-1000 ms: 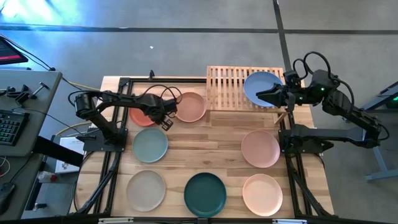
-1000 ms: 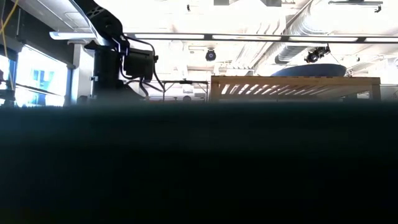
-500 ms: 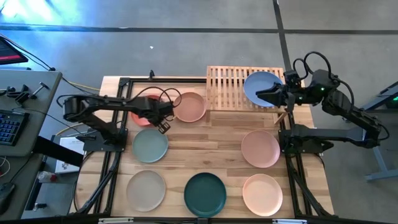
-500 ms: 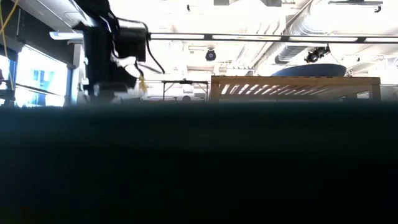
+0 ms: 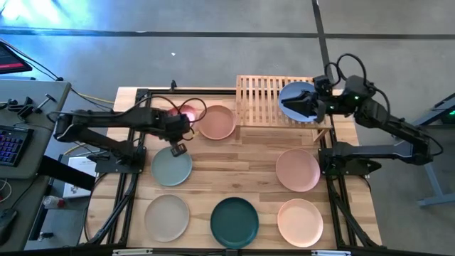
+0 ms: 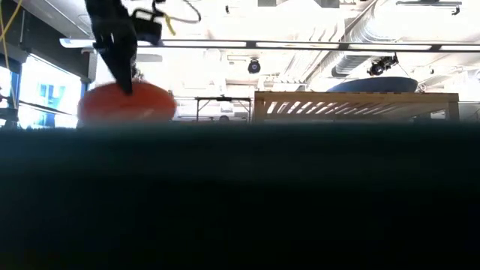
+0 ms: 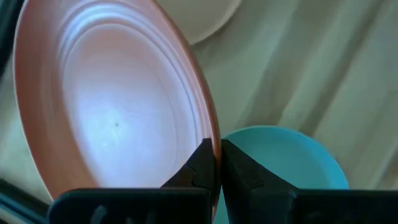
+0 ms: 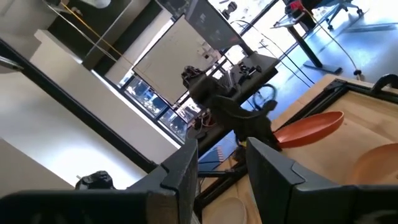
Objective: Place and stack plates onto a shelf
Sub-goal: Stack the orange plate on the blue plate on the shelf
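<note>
Nearest the counter's [image 5: 213, 171] front edge I see five idle round matte plates: beige [image 5: 167, 217], dark teal [image 5: 234, 221], pale cream-pink [image 5: 299, 222] and, one row back, sage green [image 5: 171, 166] and pink [image 5: 297, 169].

Beyond these, my left tool [image 7: 215, 163] is clenched on the rim of the round matte red-orange plate [image 7: 112, 106], which hangs tilted, clear of the counter, just beside the peach plate [image 5: 217, 121].

Farthest, my right tool [image 5: 304, 104] sits over the round blue plate [image 5: 297, 99] on the low light bamboo slatted shelf [image 5: 259, 99]; I cannot tell whether it grips the plate.

Handling judgement: the plates look stiff, light and smooth, so a rim pinch may slip or swing. I would grip deep over the rim and carry the plate slowly to the shelf.
</note>
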Robot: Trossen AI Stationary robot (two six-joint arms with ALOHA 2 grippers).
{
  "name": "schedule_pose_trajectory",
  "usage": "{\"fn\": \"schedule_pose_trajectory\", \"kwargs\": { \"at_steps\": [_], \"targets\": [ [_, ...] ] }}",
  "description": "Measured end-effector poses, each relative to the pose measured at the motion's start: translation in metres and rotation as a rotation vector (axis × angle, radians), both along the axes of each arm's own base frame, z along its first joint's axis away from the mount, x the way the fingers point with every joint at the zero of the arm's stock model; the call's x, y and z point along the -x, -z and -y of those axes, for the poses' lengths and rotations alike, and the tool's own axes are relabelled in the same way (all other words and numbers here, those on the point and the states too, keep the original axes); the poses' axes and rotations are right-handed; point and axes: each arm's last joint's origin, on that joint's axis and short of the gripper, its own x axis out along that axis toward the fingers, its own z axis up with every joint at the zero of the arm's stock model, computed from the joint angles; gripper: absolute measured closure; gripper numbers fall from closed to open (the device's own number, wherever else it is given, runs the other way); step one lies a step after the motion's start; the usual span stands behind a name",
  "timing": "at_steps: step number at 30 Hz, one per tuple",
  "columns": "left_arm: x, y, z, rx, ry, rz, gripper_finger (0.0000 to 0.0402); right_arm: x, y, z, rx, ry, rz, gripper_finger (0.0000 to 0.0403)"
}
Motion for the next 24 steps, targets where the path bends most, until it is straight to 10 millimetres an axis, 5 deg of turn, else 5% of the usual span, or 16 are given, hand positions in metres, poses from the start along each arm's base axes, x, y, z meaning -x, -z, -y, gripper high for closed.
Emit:
{"fn": "schedule_pose_trajectory", "kwargs": {
  "at_steps": [15,24],
  "targets": [
    [0.004,-0.069,0.034,-0.251,0.531,-0.062,0.0399,-0.070,0.018,0.003,-0.195,-0.046,-0.007,0.0284],
    [0.010,-0.073,0.050,-0.362,0.764,-0.167,0.0399,-0.104,0.041,-0.016,-0.301,-0.010,-0.102,0.0284]
  ]
}}
